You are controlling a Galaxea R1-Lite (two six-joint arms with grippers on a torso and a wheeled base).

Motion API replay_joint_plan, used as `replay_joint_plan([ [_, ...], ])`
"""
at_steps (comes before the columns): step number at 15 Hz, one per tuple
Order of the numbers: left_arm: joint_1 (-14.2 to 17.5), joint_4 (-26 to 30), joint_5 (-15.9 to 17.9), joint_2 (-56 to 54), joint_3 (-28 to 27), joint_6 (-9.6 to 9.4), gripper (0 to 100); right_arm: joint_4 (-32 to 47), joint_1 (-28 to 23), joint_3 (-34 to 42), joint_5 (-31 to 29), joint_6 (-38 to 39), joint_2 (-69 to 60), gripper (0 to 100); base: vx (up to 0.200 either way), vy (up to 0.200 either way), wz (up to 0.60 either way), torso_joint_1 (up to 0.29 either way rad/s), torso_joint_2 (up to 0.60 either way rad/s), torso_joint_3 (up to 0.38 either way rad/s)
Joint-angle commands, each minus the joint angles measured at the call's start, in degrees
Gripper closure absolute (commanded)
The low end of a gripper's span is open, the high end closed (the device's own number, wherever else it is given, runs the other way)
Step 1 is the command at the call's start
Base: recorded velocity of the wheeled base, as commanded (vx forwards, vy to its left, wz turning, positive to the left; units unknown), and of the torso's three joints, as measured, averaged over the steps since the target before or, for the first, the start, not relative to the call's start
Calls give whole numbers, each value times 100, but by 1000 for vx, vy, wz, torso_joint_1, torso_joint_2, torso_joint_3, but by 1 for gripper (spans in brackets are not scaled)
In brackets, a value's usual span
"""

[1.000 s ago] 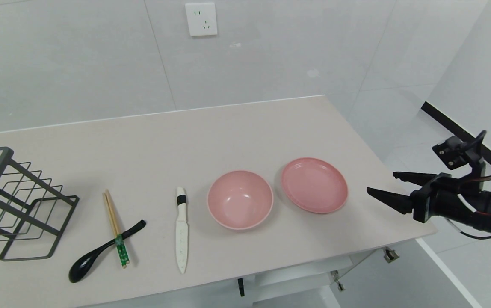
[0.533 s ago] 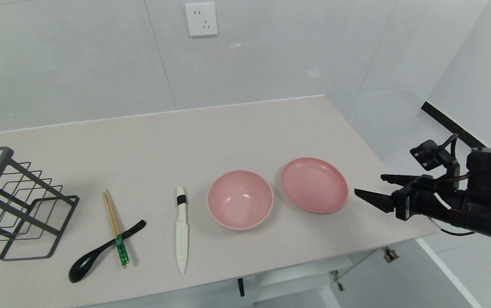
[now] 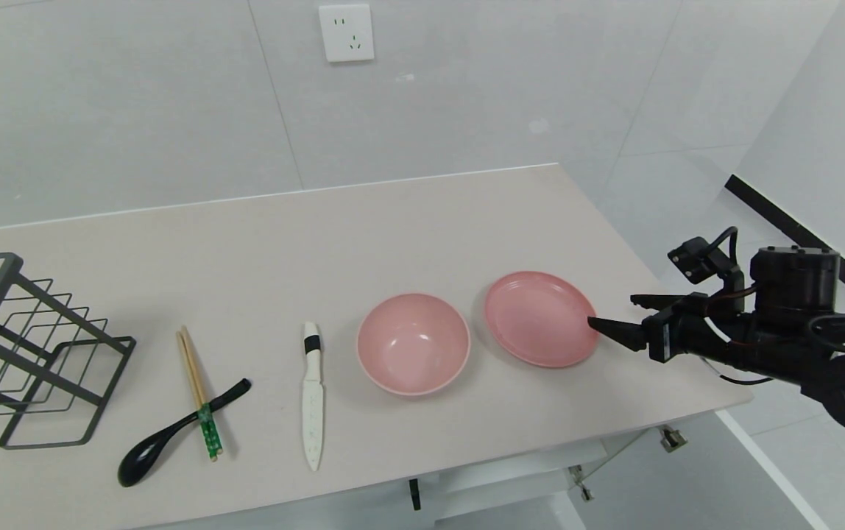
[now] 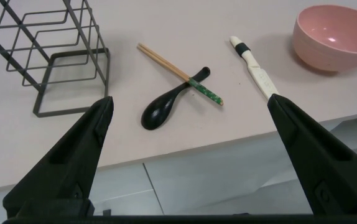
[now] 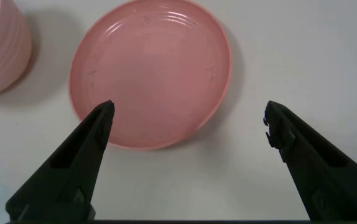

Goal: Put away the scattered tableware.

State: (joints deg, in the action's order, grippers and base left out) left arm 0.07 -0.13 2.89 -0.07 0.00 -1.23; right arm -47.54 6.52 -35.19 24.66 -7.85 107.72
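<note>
On the beige counter [image 3: 363, 235] lie a pink plate [image 3: 540, 317], a pink bowl [image 3: 413, 343], a white knife [image 3: 312, 393], a pair of wooden chopsticks [image 3: 199, 390] and a black spoon [image 3: 172, 434] crossed under them. My right gripper [image 3: 614, 315] is open at the plate's right rim, its fingertips [image 3: 603, 326] level with the edge. In the right wrist view the plate [image 5: 150, 71] sits ahead of the spread fingers [image 5: 79, 162]. My left gripper [image 4: 188, 109] is open in front of the counter's near edge, facing the spoon [image 4: 169, 107], chopsticks [image 4: 178, 73] and knife [image 4: 254, 66].
A dark wire dish rack [image 3: 18, 346] stands at the counter's left end, also seen as the rack [image 4: 48, 43] in the left wrist view. A wall socket [image 3: 347, 32] is on the tiled wall behind. The counter's right edge drops off just past the plate.
My right gripper has moved left over the counter's right edge, from well clear of the plate up to its right rim. The tableware has not moved.
</note>
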Motion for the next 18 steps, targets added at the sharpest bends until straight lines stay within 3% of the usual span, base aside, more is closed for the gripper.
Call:
replay_joint_plan([
  [1, 1, -4, 1, 7, 0, 0, 0, -1, 51, -190, -67, 12, 311, 0, 0, 0, 0, 0, 0, 0],
  [11, 1, -4, 1, 7, 0, -9, 0, -9, 332, -1060, -462, 293, 1252, 0, 0, 0, 0, 0, 0, 0],
  [18, 1, 5, 1, 7, 0, -9, 0, -27, 517, -1033, -462, 284, 1366, 0, 0, 0, 0, 0, 0, 0],
])
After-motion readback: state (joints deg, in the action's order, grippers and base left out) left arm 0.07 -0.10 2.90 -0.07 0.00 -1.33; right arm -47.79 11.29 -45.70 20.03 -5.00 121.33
